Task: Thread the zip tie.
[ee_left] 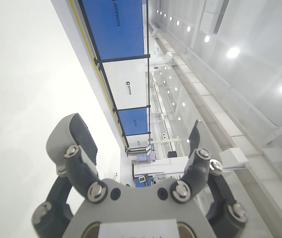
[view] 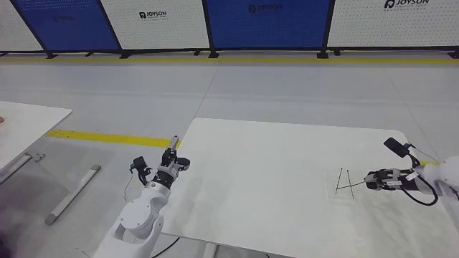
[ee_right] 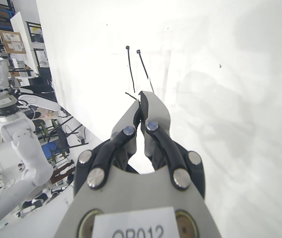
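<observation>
Two thin black zip ties lie side by side near the right edge of the white table (view: 272, 179): one zip tie (ee_right: 131, 70) (view: 338, 179) and a second zip tie (ee_right: 143, 64) (view: 350, 184). My right gripper (ee_right: 140, 98) (view: 364, 181) is raised over their near ends, its fingers pressed together. A long black zip tie reaches out from between the tips across the other two. My left gripper (ee_left: 137, 122) (view: 172, 146) hangs at the table's left edge, far from the ties, open with nothing between its fingers.
A faint clear rectangular outline (ee_right: 166, 68) surrounds the ties on the tabletop. A second white table (view: 25, 125) stands to the left across a gap of floor. Blue and white panel walls (view: 265, 7) line the back.
</observation>
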Robot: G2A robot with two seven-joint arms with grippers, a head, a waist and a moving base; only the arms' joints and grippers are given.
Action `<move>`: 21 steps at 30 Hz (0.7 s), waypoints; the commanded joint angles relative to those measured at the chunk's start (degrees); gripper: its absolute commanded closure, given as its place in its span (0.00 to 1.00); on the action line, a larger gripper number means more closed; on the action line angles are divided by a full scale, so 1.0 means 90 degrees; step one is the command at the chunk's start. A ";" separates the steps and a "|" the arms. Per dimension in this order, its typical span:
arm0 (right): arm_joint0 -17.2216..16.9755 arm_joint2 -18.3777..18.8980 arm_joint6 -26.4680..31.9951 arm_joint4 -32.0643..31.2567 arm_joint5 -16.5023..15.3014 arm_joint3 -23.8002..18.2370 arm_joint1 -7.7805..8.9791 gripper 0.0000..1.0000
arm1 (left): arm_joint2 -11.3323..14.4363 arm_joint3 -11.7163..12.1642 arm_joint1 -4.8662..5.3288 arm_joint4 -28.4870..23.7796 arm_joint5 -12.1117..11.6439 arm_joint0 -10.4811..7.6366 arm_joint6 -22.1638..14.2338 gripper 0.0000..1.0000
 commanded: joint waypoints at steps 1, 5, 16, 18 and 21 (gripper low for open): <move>0.0006 -0.0008 -0.0001 -0.0004 0.0004 0.0007 -0.0003 1.00 | 0.0000 0.0000 0.0000 0.0000 0.0000 0.0000 0.0000 0.00; 0.0006 -0.0008 -0.0001 -0.0004 0.0004 0.0007 -0.0003 1.00 | 0.0000 0.0000 0.0000 0.0000 0.0000 0.0000 0.0000 0.00; -0.0188 0.0169 -0.0349 0.0301 -0.0290 -0.0071 0.0017 1.00 | 0.0000 0.0000 0.0000 0.0000 0.0000 0.0000 0.0000 0.00; -0.0359 0.0396 -0.0453 0.0519 -0.0595 -0.0151 0.0073 1.00 | 0.0000 0.0000 0.0000 0.0000 0.0000 0.0000 0.0000 0.00; -0.0784 0.0897 -0.0588 0.0964 -0.1148 -0.0513 0.0198 1.00 | 0.0000 0.0000 0.0000 0.0000 0.0000 0.0000 0.0000 0.00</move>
